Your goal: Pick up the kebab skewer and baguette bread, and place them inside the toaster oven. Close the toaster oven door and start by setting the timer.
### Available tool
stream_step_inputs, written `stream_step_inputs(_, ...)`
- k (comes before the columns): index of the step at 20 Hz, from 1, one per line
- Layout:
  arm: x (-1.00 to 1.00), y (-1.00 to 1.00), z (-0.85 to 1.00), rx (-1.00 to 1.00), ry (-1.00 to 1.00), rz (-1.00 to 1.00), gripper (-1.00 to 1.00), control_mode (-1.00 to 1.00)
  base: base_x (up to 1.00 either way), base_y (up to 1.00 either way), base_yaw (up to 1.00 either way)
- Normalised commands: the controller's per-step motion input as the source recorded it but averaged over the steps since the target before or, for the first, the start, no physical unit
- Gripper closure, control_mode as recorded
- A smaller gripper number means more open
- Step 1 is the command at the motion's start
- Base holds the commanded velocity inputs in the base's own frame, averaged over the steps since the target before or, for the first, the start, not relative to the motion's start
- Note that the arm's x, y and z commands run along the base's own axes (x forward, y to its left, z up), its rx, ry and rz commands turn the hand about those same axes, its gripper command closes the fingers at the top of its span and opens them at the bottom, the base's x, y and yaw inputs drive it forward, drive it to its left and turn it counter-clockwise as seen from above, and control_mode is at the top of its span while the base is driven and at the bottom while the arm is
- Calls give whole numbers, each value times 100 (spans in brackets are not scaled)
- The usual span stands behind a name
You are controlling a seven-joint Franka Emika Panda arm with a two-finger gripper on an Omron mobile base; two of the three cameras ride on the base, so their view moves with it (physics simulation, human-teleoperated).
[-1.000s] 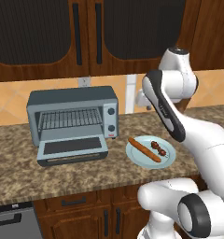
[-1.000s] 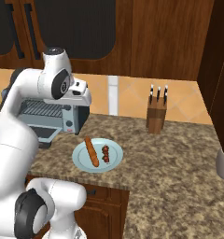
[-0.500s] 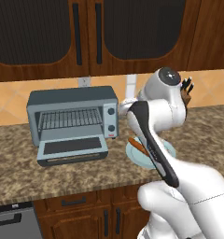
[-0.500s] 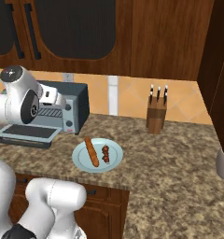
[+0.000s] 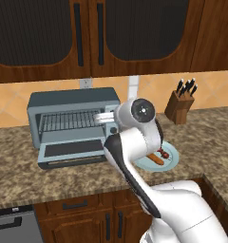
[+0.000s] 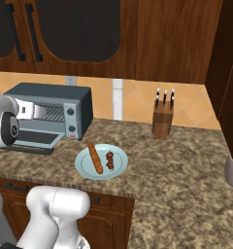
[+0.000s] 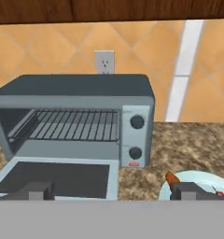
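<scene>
Jaws spread wide and holding nothing, the gripper [image 7: 111, 190] faces the toaster oven [image 7: 76, 116] with its toaster oven door [image 7: 58, 179] dropped flat for loading, while kebab skewer [image 6: 109, 161] and baguette bread [image 6: 94, 157] wait on the plate [image 6: 101, 163] at the oven's four o'clock.

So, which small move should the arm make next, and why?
Probably swing the open pincer right and down over the plate. The kebab skewer and baguette bread lie there unheld, while the toaster oven door is down and the wire rack bare.
</scene>
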Motion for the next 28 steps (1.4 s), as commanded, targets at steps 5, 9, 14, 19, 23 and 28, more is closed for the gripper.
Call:
stream_step_inputs(5, 26, 27, -11, 1, -10, 0, -100, -100, 0, 0, 0)
stream_step_inputs(9, -28, 36, -39, 6, 0, 0, -100, -100, 0, 0, 0)
stream_step_inputs(14, 38, 10, -13, 2, -12, 0, -100, -100, 0, 0, 0)
stream_step_inputs(19, 34, 21, -13, 3, -6, 0, -100, -100, 0, 0, 0)
stream_step_inputs(23, 26, 64, -12, 0, -1, 0, -100, -100, 0, 0, 0)
stream_step_inputs(28, 39, 13, -3, 0, -4, 0, -100, -100, 0, 0, 0)
